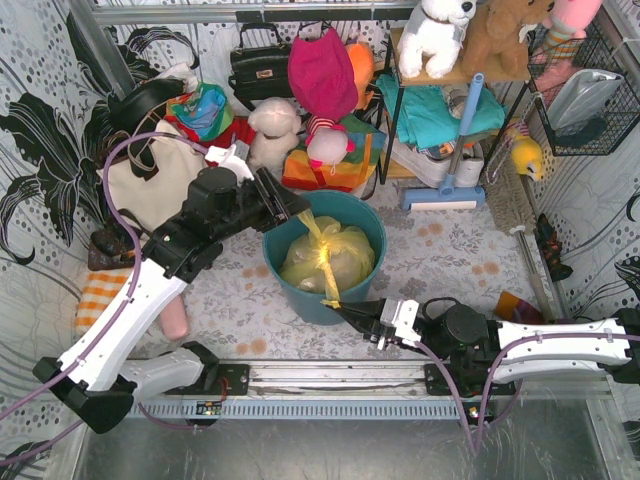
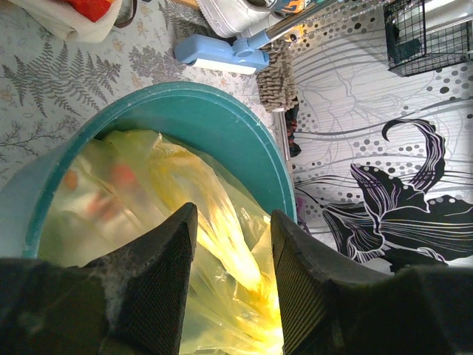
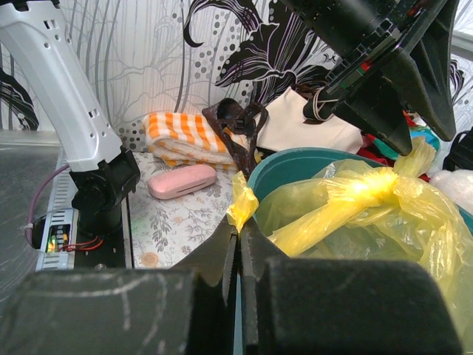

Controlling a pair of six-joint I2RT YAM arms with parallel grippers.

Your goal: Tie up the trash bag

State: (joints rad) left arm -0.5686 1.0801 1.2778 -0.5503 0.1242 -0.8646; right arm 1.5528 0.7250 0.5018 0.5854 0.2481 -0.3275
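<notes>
Right wrist view has the right claw (image 3: 238, 225) clamped fully shut on a thin twisted tail of the trash bag (image 3: 355, 214), just over the near rim of the teal bin (image 3: 295, 164) that the bag sits in. Across the bin, the left claw (image 2: 229, 222) stands about half open with a thicker bunch of bag between its jaws, not yet pinched. Knotting looks under way; next, the left claw must close, then the two tails must cross and pull tight without tearing the thin plastic.
</notes>
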